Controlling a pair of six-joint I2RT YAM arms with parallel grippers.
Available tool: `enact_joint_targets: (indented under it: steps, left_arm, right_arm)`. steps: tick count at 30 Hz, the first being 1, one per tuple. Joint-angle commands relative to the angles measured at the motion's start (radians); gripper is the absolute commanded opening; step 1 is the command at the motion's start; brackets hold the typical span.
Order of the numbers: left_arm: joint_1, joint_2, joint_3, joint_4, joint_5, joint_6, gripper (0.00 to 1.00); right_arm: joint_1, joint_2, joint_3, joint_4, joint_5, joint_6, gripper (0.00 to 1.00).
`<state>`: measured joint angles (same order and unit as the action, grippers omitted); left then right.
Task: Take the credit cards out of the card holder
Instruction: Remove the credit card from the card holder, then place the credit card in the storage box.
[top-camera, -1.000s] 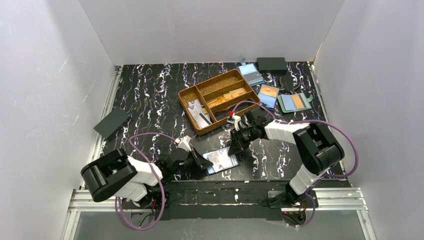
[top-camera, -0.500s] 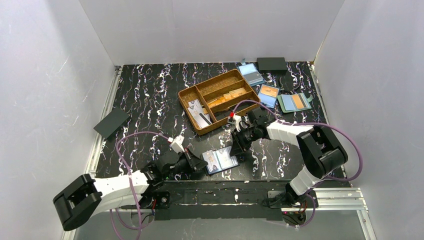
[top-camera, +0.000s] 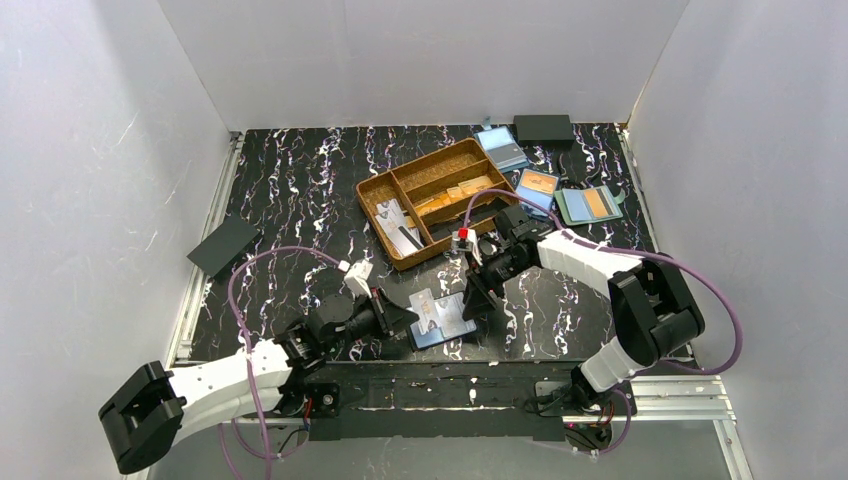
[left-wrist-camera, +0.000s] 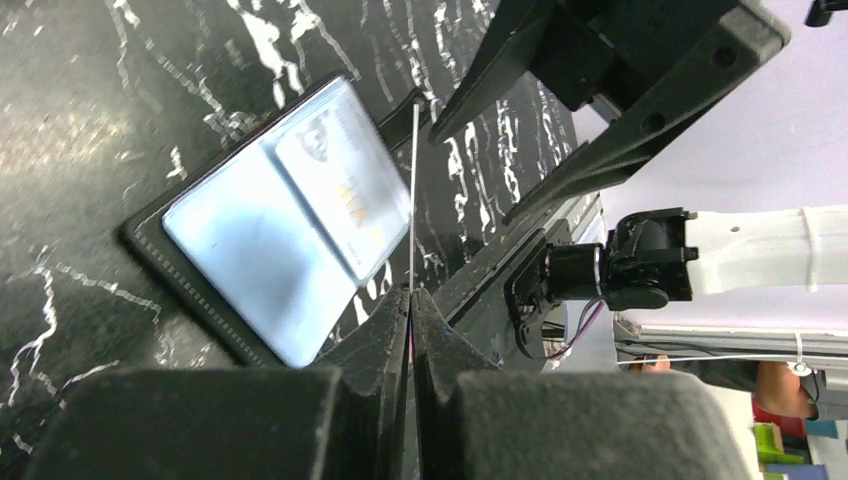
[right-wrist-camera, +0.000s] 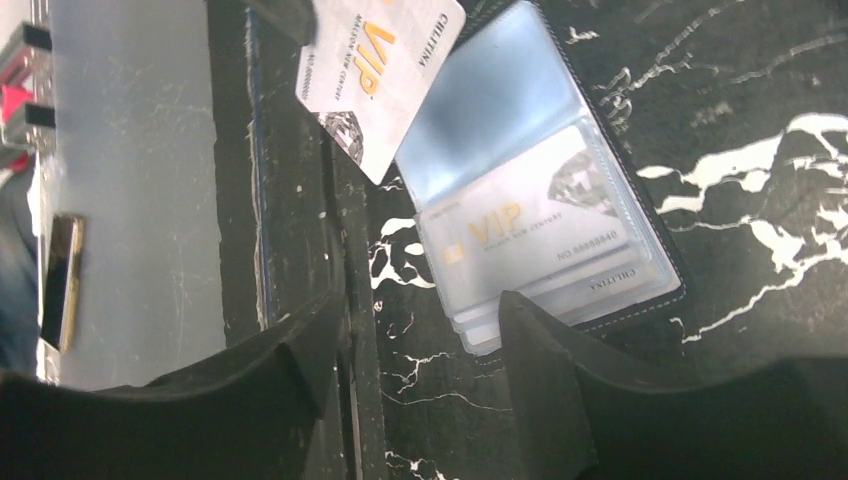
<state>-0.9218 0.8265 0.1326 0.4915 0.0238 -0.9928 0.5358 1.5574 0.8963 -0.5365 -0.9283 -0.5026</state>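
The black card holder (top-camera: 455, 328) lies open near the table's front edge, its light blue lining up. Several pale credit cards (right-wrist-camera: 535, 240) sit stacked in its clear sleeve. My left gripper (top-camera: 404, 312) is shut on one whitish credit card (right-wrist-camera: 378, 68), which it holds just off the holder's left side. That card shows edge-on as a thin line (left-wrist-camera: 413, 190) in the left wrist view, rising from the closed jaws of the left gripper (left-wrist-camera: 411, 292). My right gripper (right-wrist-camera: 420, 345) is open over the holder's right end, and its right finger (right-wrist-camera: 545, 375) overlaps the stack's corner.
A brown divided tray (top-camera: 378, 189) holding cards stands behind the holder. Blue holders (top-camera: 537, 190) and a grey-green one (top-camera: 590, 205) lie at the back right. Black boxes sit at the left edge (top-camera: 224, 246) and the far right corner (top-camera: 543, 128).
My left arm has risen, and its shut gripper now holds a card clear of the holder. My right gripper has opened and risen a little.
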Motion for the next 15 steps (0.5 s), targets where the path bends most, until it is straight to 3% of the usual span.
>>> enact_joint_targets:
  steps: [1,7,15]
  left_arm:
    - [0.006,0.011,0.073,0.004,0.026,0.105,0.00]
    - [0.038,0.048,0.117,0.031,0.039,0.124,0.00]
    - [0.249,0.100,0.196,0.030,0.222,0.091,0.00]
  right_arm:
    - [-0.006,-0.049,0.051,-0.151,-0.080,-0.180,0.72]
    - [-0.008,-0.073,0.060,-0.173,-0.075,-0.212,0.77]
    - [-0.047,-0.111,0.076,-0.226,-0.074,-0.260,0.79]
